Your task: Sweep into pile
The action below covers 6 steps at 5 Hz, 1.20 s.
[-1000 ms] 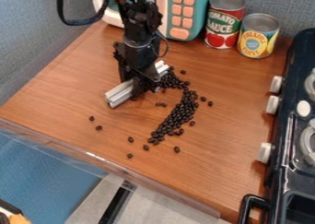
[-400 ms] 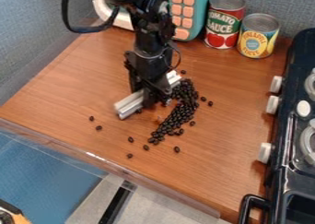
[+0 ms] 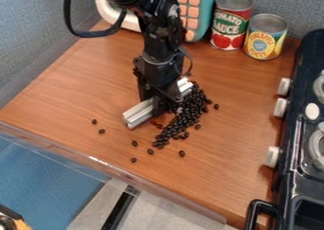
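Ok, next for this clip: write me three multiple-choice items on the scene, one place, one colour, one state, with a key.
1. Where is the pale bar?
A) On the stove
B) At the end effector, by the beans
C) On top of a can

2. What colour are the beans?
A) Green
B) White
C) Very dark, near black

3. How are the beans gathered?
A) Mostly massed, some strays
B) All in one pile
C) Evenly scattered

1 B: the bar crosses beneath the arm, alongside the mass.
2 C: they stand out dark against the wood.
3 A: several lie apart from the main mass.
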{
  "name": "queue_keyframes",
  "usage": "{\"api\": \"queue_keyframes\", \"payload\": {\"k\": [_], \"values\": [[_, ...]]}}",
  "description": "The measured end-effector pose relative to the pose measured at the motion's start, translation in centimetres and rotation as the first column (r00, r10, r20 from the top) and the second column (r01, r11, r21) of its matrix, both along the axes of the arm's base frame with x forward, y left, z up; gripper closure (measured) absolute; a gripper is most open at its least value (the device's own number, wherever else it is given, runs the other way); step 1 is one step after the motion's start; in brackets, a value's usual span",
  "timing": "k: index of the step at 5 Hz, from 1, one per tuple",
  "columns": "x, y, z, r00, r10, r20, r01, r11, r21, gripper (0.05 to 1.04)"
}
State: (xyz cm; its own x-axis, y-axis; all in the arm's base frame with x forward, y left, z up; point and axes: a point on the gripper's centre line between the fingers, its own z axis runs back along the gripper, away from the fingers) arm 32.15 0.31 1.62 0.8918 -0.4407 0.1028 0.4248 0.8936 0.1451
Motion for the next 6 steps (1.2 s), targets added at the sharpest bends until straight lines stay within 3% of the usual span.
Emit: {"api": "queue_keyframes", "payload": {"k": [1, 3, 5, 6], "values": [[0.1, 0.4, 1.0, 0.999, 0.041, 0.011, -0.041, 0.999, 0.005, 0.699], [2.1, 5.9, 4.3, 0.964, 0.262, 0.050, -0.260, 0.965, -0.036, 0.699], [4.4, 11.7, 2.5, 0.906, 0.423, 0.003, -0.423, 0.906, 0.023, 0.699], [5.6, 13.2, 0.7, 0.895, 0.446, -0.013, -0.445, 0.894, 0.055, 0.700]]}}
